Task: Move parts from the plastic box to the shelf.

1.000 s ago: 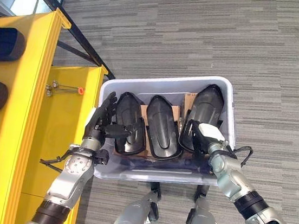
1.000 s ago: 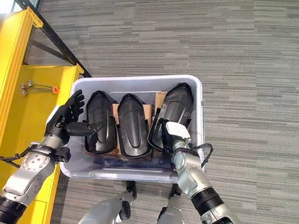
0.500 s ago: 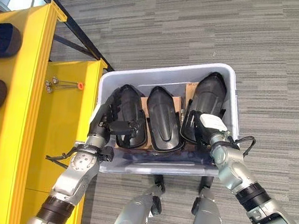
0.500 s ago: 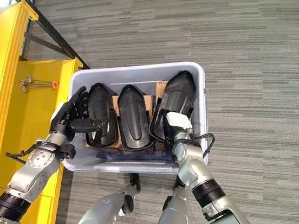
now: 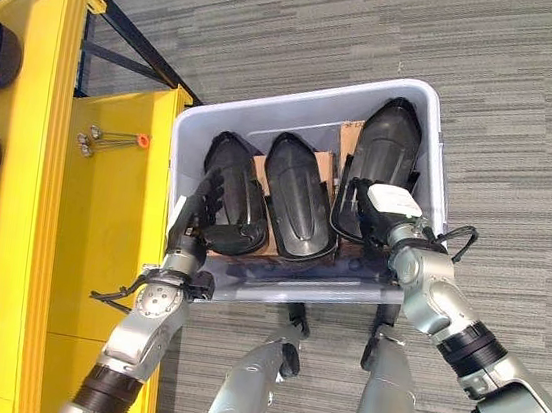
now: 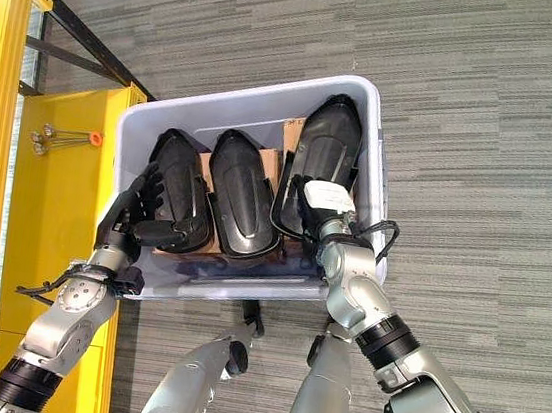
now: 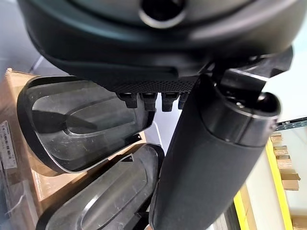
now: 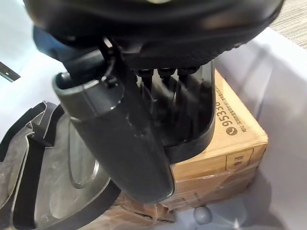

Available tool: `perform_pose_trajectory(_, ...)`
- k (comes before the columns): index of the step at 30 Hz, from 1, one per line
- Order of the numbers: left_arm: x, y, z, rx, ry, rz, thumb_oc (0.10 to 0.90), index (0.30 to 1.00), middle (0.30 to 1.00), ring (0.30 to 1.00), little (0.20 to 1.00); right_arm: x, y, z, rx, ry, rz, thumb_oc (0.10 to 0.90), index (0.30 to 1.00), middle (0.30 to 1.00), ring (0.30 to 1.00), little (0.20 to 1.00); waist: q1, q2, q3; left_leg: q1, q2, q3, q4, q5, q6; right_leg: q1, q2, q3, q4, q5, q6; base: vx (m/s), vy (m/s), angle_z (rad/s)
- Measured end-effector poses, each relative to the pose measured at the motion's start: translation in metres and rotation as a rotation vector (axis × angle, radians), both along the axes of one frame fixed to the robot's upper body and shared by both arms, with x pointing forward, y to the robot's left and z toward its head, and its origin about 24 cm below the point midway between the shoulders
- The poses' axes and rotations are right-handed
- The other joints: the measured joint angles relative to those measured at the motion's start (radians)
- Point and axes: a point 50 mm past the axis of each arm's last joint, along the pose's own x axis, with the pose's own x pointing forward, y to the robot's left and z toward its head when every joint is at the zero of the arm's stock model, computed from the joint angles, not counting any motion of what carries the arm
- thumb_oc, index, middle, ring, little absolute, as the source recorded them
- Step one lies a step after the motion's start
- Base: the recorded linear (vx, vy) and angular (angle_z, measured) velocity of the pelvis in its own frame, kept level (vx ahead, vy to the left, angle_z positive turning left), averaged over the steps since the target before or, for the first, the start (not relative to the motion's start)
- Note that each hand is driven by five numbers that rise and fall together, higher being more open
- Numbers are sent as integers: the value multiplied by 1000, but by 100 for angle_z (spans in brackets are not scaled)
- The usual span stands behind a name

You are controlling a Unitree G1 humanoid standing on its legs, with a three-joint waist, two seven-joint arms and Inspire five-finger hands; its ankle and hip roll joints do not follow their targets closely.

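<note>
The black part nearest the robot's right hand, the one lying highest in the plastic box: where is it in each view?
Left eye view: black part at the box's right end, right hand at its near end.
Right eye view: same part, right of centre.
Left wrist view: I cannot tell it from the others.
Right wrist view: its edge over a cardboard carton.
Shared landmark: the plastic box.

The left arm rises from the lower left, forearm angled up and slightly right. The left hand (image 5: 197, 219) stands upright with its fingers (image 5: 207, 190) straight and close together, thumb jutting out to the side. The right arm comes in from the lower right, bent at the elbow, forearm slanting up and left. The right hand (image 5: 374, 211) points its fingers downward, its back with a white cover on top; whether those fingers curl cannot be made out.
</note>
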Motion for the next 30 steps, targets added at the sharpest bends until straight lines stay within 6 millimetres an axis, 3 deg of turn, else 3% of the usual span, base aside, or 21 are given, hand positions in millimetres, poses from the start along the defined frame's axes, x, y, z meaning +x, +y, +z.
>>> perform_pose_trajectory(10, -2, -9, 5, 0, -22, -33, 900, 1000, 1000, 1000, 1000, -5, 15, 30, -79, -114, 16, 900, 1000, 1000, 1000, 1000, -3, 0, 0, -140, 17, -12, 65, 0, -13, -141, 8, 5, 73, -18, -15, -44, -27, 1)
perform_pose_trajectory(18, -4, -8, 2, -2, -18, -30, 900, 1000, 1000, 1000, 1000, -9, 21, 36, -146, -130, 22, 900, 1000, 1000, 1000, 1000, 1, 1, 0, -168, 28, -22, 71, -1, -13, -166, 11, 3, 78, -22, -20, -18, -8, 2)
perform_pose_trajectory(24, -7, -6, 2, -4, -19, -27, 900, 1000, 1000, 1000, 1000, -12, 22, 46, -329, -113, 39, 900, 1000, 1000, 1000, 1000, 7, 1, -1, -171, 30, -24, 71, 3, -19, -166, 13, -1, 75, -21, -22, -3, -36, 0)
perform_pose_trajectory(30, -7, -7, 6, -5, -40, -33, 900, 1000, 1000, 1000, 1000, -12, 18, 50, -348, -99, 26, 900, 1000, 1000, 1000, 1000, 29, 1, -1, -171, 30, -28, 74, 4, -19, -161, 14, -5, 81, -20, -23, 5, -20, 2)
